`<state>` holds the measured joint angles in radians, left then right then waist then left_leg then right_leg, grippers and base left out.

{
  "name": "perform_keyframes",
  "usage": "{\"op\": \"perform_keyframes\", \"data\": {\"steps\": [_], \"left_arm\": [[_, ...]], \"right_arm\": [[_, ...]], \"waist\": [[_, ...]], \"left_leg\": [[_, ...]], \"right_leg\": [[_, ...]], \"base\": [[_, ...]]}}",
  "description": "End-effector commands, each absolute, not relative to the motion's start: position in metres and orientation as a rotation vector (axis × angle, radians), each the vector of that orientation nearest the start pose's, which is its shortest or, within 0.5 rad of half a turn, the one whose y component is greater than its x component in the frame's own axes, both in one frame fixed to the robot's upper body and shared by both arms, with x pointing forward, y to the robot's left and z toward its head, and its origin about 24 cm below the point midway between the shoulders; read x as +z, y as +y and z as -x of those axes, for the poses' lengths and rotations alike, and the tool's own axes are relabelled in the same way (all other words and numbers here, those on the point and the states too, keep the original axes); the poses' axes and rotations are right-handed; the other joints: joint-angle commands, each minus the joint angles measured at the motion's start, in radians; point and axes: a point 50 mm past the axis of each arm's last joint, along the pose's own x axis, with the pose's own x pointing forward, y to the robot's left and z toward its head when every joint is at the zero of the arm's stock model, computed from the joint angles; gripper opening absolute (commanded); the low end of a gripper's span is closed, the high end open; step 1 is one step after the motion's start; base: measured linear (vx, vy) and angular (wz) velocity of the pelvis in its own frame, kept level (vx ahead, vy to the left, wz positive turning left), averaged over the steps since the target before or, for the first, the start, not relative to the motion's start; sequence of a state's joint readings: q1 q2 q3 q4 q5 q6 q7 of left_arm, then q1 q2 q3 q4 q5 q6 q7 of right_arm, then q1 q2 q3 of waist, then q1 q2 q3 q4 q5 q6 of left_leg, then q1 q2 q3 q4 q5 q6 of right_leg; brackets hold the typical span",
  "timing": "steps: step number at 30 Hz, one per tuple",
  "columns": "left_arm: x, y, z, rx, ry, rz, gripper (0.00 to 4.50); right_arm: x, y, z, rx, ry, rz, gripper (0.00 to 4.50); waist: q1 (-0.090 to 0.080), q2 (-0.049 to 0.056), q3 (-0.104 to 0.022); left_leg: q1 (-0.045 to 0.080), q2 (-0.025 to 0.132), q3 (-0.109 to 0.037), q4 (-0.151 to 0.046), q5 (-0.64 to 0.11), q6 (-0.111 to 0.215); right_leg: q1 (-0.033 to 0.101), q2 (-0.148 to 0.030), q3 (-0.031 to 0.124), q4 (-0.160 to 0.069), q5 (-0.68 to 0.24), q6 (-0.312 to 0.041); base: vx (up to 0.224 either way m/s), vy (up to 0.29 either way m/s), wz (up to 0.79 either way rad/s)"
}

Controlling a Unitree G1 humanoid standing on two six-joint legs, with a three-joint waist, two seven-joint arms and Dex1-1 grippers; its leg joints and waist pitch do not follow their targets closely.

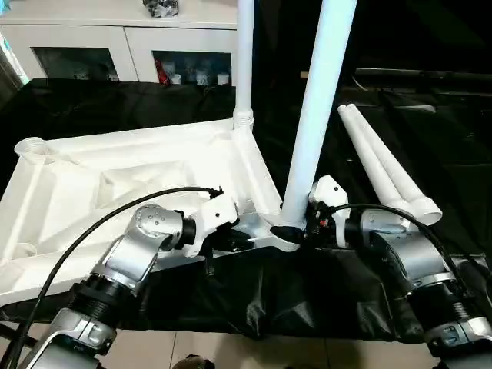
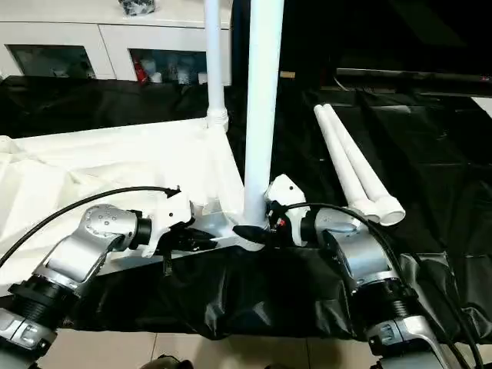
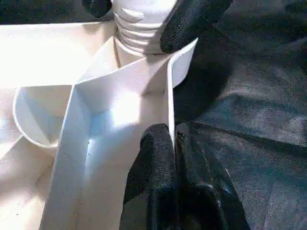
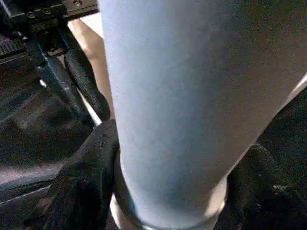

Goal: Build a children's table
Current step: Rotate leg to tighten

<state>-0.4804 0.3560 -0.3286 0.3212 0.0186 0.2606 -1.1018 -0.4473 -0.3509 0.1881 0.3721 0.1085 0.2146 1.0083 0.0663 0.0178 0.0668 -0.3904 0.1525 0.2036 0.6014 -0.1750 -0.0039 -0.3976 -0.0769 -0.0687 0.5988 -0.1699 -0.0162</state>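
1. Table top (image 1: 115, 184) lies upside down on the black cloth (image 1: 307, 300); its near rim is pinched by the closed left gripper (image 3: 173, 143).
2. Far-corner leg (image 1: 244, 61) is seated.
3. Near-corner leg (image 1: 315, 115) is clasped at its base by the right gripper (image 1: 296, 231).
4. Two spare legs (image 1: 384, 165) lie alongside.
5. Next, judged: near-corner leg is to be twisted home.

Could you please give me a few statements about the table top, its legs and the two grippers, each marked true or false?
1. Two legs stand upright in the table top. True.
2. The spare legs lie on the white top. False: they lie on the black cloth beside it.
3. The left gripper pinches the top's rim. True.
4. The right gripper grips a lying leg. False: its fingers flank the base of the near upright leg.
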Motion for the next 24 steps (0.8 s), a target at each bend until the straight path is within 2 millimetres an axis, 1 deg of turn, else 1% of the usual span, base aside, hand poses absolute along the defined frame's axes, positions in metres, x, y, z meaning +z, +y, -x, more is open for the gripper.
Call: {"op": "perform_keyframes", "data": {"steps": [1,2,3,4,5,6,7,8,9,10,11,12,13,15,16,17,18,20,21,23,24], "left_arm": [[0.059,0.089,-0.304,-1.265,0.373,-0.397,0.0],[0.059,0.087,-0.31,-1.212,0.377,-0.388,0.0],[0.059,0.085,-0.313,-1.177,0.381,-0.382,0.0],[0.059,0.085,-0.313,-1.177,0.381,-0.382,0.0],[0.059,0.082,-0.318,-1.127,0.383,-0.373,0.0],[0.059,0.078,-0.323,-1.072,0.387,-0.358,0.0],[0.06,0.073,-0.329,-1.008,0.391,-0.339,0.0],[0.061,0.07,-0.332,-0.974,0.393,-0.325,0.0],[0.062,0.067,-0.335,-0.944,0.397,-0.312,0.0],[0.063,0.06,-0.337,-0.919,0.393,-0.303,0.0],[0.063,0.057,-0.338,-0.911,0.392,-0.299,0.0],[0.063,0.053,-0.339,-0.904,0.393,-0.297,0.0],[0.063,0.048,-0.339,-0.91,0.385,-0.295,0.0],[0.063,0.04,-0.335,-0.947,0.373,-0.302,0.0],[0.063,0.039,-0.334,-0.966,0.368,-0.3,0.0],[0.063,0.038,-0.333,-0.969,0.367,-0.3,0.0],[0.063,0.038,-0.332,-0.986,0.361,-0.3,0.0],[0.063,0.04,-0.33,-1.005,0.353,-0.301,0.0],[0.063,0.041,-0.33,-1.015,0.348,-0.302,0.0],[0.063,0.044,-0.327,-1.044,0.339,-0.308,0.0],[0.062,0.049,-0.324,-1.088,0.329,-0.32,0.0]], "right_arm": [[0.048,-0.119,-0.306,1.07,0.317,0.222,2.7],[0.045,-0.119,-0.312,0.971,0.316,0.212,2.7],[0.043,-0.119,-0.316,0.905,0.317,0.204,2.7],[0.043,-0.119,-0.316,0.905,0.317,0.204,2.7],[0.04,-0.118,-0.319,0.838,0.328,0.18,2.7],[0.037,-0.116,-0.321,0.78,0.331,0.156,2.7],[0.033,-0.112,-0.323,0.718,0.335,0.126,2.7],[0.032,-0.11,-0.324,0.684,0.336,0.108,2.7],[0.03,-0.107,-0.325,0.653,0.337,0.092,2.7],[0.028,-0.102,-0.328,0.569,0.343,0.069,2.7],[0.027,-0.1,-0.33,0.534,0.345,0.061,2.7],[0.026,-0.097,-0.331,0.495,0.347,0.055,2.7],[0.027,-0.091,-0.332,0.484,0.331,0.045,2.7],[0.03,-0.079,-0.332,0.526,0.288,0.05,2.7],[0.033,-0.075,-0.332,0.555,0.276,0.017,2.7],[0.033,-0.074,-0.332,0.559,0.275,0.011,3.26],[0.035,-0.073,-0.332,0.583,0.265,-0.02,3.4],[0.037,-0.074,-0.331,0.604,0.261,-0.035,3.46],[0.038,-0.075,-0.331,0.613,0.259,-0.04,3.76],[0.04,-0.078,-0.33,0.646,0.253,-0.015,3.76],[0.04,-0.083,-0.328,0.695,0.252,0.042,3.85]], "waist": [[-0.002,-0.014,-0.072],[-0.002,-0.015,-0.072],[-0.005,-0.015,-0.07],[-0.008,-0.017,-0.068],[-0.009,-0.017,-0.068],[-0.01,-0.016,-0.067],[-0.011,-0.015,-0.066],[-0.014,-0.015,-0.065],[-0.011,-0.015,-0.067],[-0.013,-0.011,-0.066],[-0.015,-0.008,-0.065],[-0.017,-0.012,-0.069],[-0.017,-0.008,-0.068],[-0.017,-0.008,-0.069],[-0.016,-0.007,-0.069],[-0.017,-0.008,-0.069],[-0.016,-0.009,-0.07],[-0.015,-0.01,-0.07],[-0.014,-0.01,-0.071],[-0.013,-0.01,-0.069],[-0.012,-0.011,-0.071]], "left_leg": [[0.029,0.085,-0.039,-0.072,-0.219,0.037],[0.029,0.084,-0.041,-0.072,-0.224,0.031],[0.031,0.081,-0.041,-0.074,-0.239,0.016],[0.032,0.079,-0.045,-0.073,-0.269,0.001],[0.032,0.081,-0.046,-0.073,-0.282,-0.001],[0.034,0.081,-0.046,-0.074,-0.288,-0.005],[0.04,0.079,-0.047,-0.072,-0.31,-0.01],[0.039,0.078,-0.046,-0.073,-0.314,-0.014],[0.044,0.078,-0.049,-0.073,-0.326,-0.021],[0.039,0.079,-0.051,-0.076,-0.326,-0.022],[0.038,0.079,-0.052,-0.079,-0.333,-0.026],[0.039,0.078,-0.054,-0.079,-0.346,-0.03],[0.037,0.078,-0.054,-0.08,-0.347,-0.028],[0.04,0.078,-0.053,-0.079,-0.356,-0.027],[0.038,0.078,-0.052,-0.079,-0.352,-0.021],[0.036,0.078,-0.051,-0.08,-0.348,-0.017],[0.036,0.079,-0.05,-0.08,-0.338,-0.012],[0.034,0.079,-0.05,-0.08,-0.331,-0.003],[0.033,0.08,-0.049,-0.08,-0.316,0.003],[0.033,0.08,-0.048,-0.08,-0.314,0.005],[0.033,0.081,-0.05,-0.08,-0.312,0.007]], "right_leg": [[0.033,-0.087,0.057,-0.075,-0.291,-0.217],[0.034,-0.089,0.056,-0.075,-0.304,-0.214],[0.03,-0.087,0.055,-0.08,-0.343,-0.207],[0.032,-0.091,0.053,-0.085,-0.403,-0.193],[0.033,-0.094,0.054,-0.09,-0.432,-0.178],[0.029,-0.092,0.055,-0.092,-0.441,-0.172],[0.024,-0.092,0.054,-0.097,-0.467,-0.165],[0.024,-0.091,0.054,-0.098,-0.474,-0.163],[0.022,-0.092,0.051,-0.102,-0.489,-0.157],[0.025,-0.093,0.051,-0.102,-0.479,-0.155],[0.024,-0.091,0.05,-0.103,-0.481,-0.153],[0.028,-0.091,0.047,-0.102,-0.478,-0.147],[0.027,-0.094,0.049,-0.103,-0.467,-0.145],[0.024,-0.095,0.05,-0.105,-0.459,-0.145],[0.026,-0.095,0.051,-0.105,-0.447,-0.147],[0.027,-0.093,0.051,-0.104,-0.438,-0.149],[0.029,-0.093,0.053,-0.102,-0.418,-0.154],[0.031,-0.093,0.052,-0.1,-0.406,-0.16],[0.032,-0.093,0.053,-0.097,-0.393,-0.164],[0.031,-0.093,0.054,-0.097,-0.39,-0.169],[0.034,-0.095,0.053,-0.095,-0.391,-0.171]], "base": [[0.0,0.0,0.0],[0.0,0.0,0.0],[0.0,0.0,0.0],[0.0,0.0,0.0],[0.0,0.0,0.0],[0.0,0.0,0.0],[0.0,0.0,0.0],[0.0,0.0,0.0],[0.0,0.0,0.0],[0.0,0.0,0.0],[0.0,0.0,0.0],[0.0,0.0,0.0],[0.0,0.0,0.0],[0.0,0.0,0.0],[0.0,0.0,0.0],[0.0,0.0,0.0],[0.0,0.0,0.0],[0.0,0.0,0.0],[0.0,0.0,0.0],[0.0,0.0,0.0],[0.0,0.0,0.0]]}}
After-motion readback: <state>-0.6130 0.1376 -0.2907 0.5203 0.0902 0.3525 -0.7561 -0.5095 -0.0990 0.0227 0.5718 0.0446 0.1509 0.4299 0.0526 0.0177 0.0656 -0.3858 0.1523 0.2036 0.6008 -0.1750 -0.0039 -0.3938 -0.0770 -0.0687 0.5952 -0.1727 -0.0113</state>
